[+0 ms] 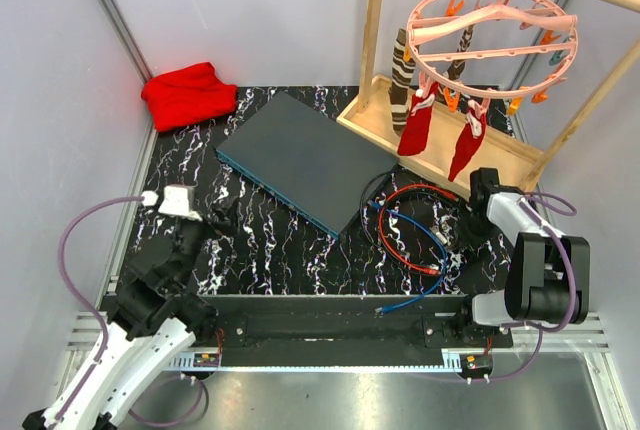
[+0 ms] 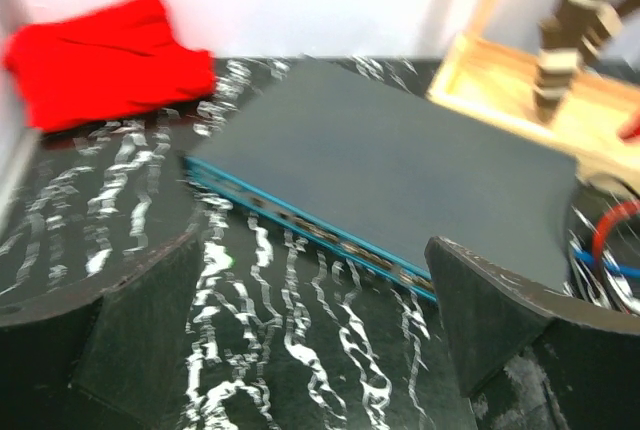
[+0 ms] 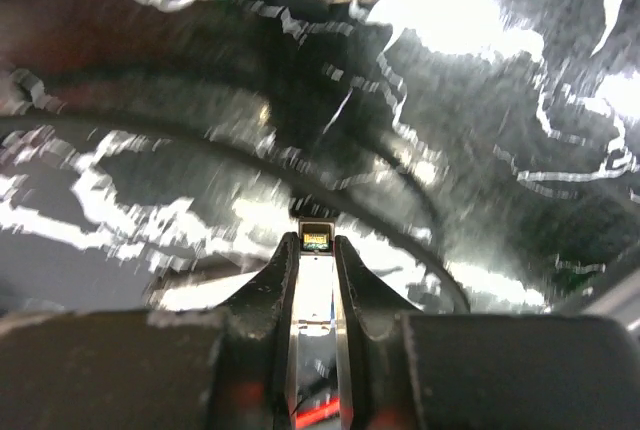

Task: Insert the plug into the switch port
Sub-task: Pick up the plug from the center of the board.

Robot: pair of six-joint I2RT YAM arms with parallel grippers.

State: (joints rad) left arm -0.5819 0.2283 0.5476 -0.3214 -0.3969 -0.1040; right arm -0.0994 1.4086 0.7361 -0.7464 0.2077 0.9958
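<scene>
The plug (image 3: 316,238) is grasped by the right claw (image 3: 316,247) near the right edge of the tabletop (image 1: 300,250); the left claw (image 2: 315,250) is seen released, facing the switch (image 2: 400,170).

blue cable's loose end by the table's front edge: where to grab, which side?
Take the plug at the blue cable's tip from above, pinching its two sides. It lies flat with the cable trailing right, so the nose stays free.

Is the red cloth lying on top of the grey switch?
No, the red cloth lies in the far left corner, apart from the switch.
</scene>
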